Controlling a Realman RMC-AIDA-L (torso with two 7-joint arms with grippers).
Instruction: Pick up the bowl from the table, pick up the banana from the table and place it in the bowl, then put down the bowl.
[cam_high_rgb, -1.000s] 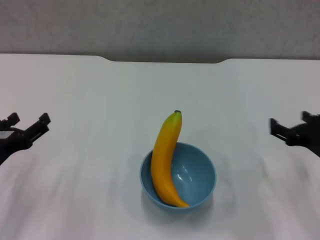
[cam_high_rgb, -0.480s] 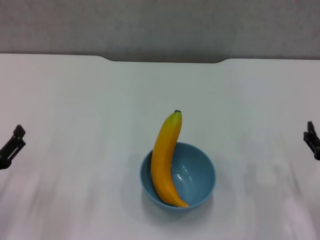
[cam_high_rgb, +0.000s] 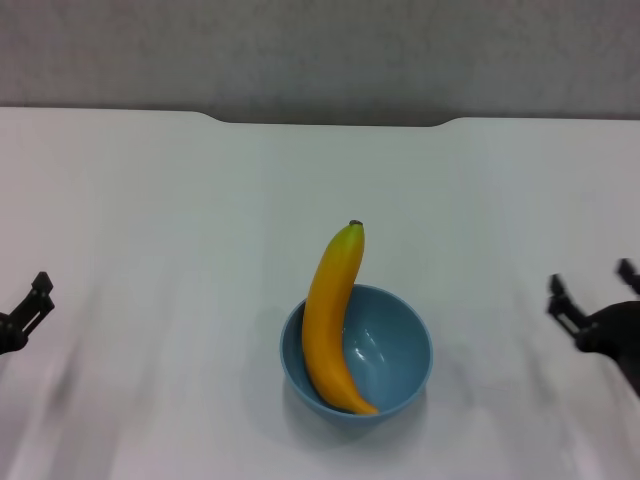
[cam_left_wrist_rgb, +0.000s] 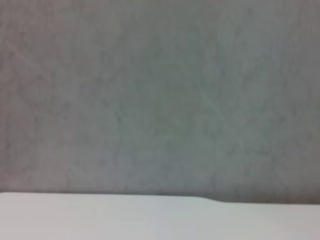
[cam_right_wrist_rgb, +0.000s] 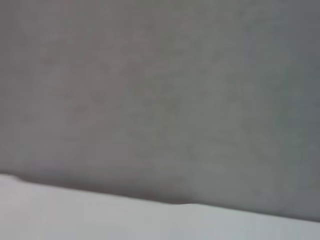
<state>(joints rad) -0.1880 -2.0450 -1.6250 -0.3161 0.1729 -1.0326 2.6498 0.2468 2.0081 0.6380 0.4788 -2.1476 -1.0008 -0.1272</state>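
The banana (cam_high_rgb: 333, 320) leans in the bowl (cam_high_rgb: 392, 352) on the table (cam_high_rgb: 180, 220), being longer than it; the empty, spread right gripper (cam_high_rgb: 590, 292) and left gripper (cam_high_rgb: 28, 312), also spread and empty, flank it.

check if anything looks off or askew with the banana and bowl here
Nothing is spilled or damaged. The banana is too long for the bowl, so it leans on the rim with its stem end sticking out. The left gripper and right gripper sit at the table's sides.
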